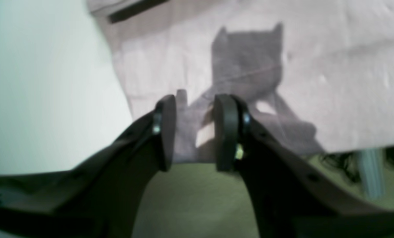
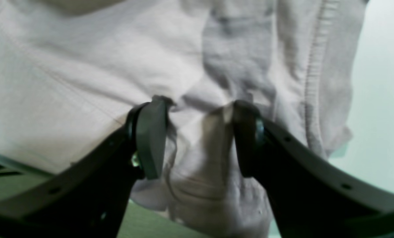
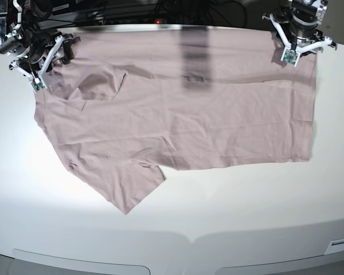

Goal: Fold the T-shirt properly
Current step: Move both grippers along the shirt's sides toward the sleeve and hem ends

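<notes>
The T-shirt (image 3: 178, 120) is showing as thin, soft, matt cloth, creasing finely across the middle of the base view; a ribbed, stitched hem is running down the upper right of the right wrist view. The table (image 3: 218, 217) is presenting a smooth white surface, reflecting a soft glare at lower left. The left gripper (image 1: 195, 132) and right gripper (image 2: 200, 138) are appearing as dark matt plastic, with small shiny metal screws catching light.
</notes>
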Robot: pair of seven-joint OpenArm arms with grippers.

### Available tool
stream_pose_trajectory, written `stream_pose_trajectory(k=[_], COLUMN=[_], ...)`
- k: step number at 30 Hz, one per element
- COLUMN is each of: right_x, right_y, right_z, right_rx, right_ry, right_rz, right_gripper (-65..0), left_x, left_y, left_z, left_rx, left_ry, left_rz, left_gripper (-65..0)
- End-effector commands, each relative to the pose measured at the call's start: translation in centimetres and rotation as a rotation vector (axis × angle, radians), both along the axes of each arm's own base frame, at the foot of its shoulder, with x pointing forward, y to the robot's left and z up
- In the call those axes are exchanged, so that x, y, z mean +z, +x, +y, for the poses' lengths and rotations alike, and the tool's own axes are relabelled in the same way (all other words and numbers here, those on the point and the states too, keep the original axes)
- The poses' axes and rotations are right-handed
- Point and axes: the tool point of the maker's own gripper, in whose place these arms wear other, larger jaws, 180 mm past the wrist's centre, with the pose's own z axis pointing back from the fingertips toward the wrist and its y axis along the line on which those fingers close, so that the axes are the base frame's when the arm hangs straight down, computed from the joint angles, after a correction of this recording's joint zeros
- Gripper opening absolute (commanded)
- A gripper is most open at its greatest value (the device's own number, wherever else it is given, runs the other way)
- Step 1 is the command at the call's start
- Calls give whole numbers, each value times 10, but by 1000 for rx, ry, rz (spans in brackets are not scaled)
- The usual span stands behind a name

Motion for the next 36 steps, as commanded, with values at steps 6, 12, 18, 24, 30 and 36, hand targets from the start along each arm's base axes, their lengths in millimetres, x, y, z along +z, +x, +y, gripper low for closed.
stream_pose_trajectory(k=[6, 12, 18, 24, 30, 36], right_x=[36, 58, 99, 119, 126, 133], right_y=[30, 64, 122, 155, 175, 183], right_z=[13, 15, 10, 2, -2, 5], right_rx=[59, 49, -48, -78, -62, -61], right_ry=[-15, -17, -1, -18, -18, 39], right_rz=[-130, -244, -472, -500, -484, -491], right_gripper=[-329, -329, -329, -329, -329, -329], left_x=[37, 53, 94, 124, 91, 68], left_y=[29, 62, 127, 182, 236, 279], left_z=[-5, -7, -5, -10, 7, 38], left_rx=[-25, -34, -12, 4, 49, 105], left_ry=[24, 20, 16, -76, -111, -143], left_rz=[-151, -249, -435, -559, -480, -391], left_gripper=[-450, -450, -450, -450, -450, -450])
